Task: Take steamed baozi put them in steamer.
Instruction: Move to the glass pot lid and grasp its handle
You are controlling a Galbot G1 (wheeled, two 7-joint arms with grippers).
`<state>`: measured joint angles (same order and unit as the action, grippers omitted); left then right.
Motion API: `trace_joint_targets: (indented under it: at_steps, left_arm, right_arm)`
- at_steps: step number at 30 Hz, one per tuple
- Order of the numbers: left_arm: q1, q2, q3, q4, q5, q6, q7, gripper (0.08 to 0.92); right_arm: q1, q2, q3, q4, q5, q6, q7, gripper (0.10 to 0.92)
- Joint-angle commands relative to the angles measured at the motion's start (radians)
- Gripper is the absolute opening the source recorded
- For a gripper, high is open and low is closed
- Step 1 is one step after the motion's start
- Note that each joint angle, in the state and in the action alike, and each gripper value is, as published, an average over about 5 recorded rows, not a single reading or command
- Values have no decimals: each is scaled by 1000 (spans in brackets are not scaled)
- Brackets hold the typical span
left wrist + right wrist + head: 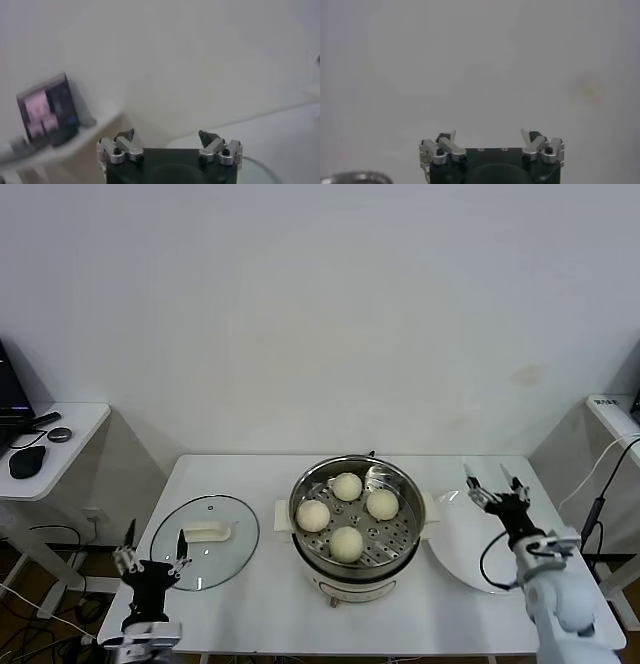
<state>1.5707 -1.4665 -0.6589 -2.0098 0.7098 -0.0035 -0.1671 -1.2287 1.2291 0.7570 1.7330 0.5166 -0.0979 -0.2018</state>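
All four buns sit in the pot

You see the steamed baozi [347,542] inside the steamer [305,549]; left gripper [152,561] and right gripper [497,481] hover open, empty, leaving nothing to load.

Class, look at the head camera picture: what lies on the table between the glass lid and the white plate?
The steamer stands between the glass lid and the white plate, with four steamed baozi on its perforated tray. The head view shows this.

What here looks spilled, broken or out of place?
Nothing stands out. Four steamed baozi sit neatly in the steamer, the glass lid lies flat beside it, and the white plate is bare. Left gripper and right gripper are open, holding nothing.
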Motion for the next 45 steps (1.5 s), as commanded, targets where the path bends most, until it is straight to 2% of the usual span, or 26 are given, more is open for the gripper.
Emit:
trace_joint_targets:
  at_steps: [1,3,7,10,14,23,35,45]
  left_arm:
    - [-152,170,72,305,811,-106,-108,823]
    - [-191,205,72,373,800,-97,-86,823]
    - [-205,260,65,398,707,-94,-47,823]
    - [-206,269,61,396,662,-72,-60,823]
    - [-187,276,71,380,639,-12,-13,823]
    - [-240,236,98,418,578,31,40,823]
    - [-303,221,112,524,657,22,1,823]
    - [-330,212,109,560,673,22,-12,823]
  right_arm:
    - [-154,70,91,54,-27,21,31,823]
    - [-161,71,89,65,-36,13,30,823]
    - [-171,71,89,68,-48,14,25,823]
    - [-171,68,90,53,-64,21,21,823]
    - [-182,67,90,60,-78,5,15,823]
    - [-183,96,79,60,-106,5,22,823]
    - [-196,106,85,76,-119,12,25,823]
    - [-196,111,81,70,-123,20,25,823]
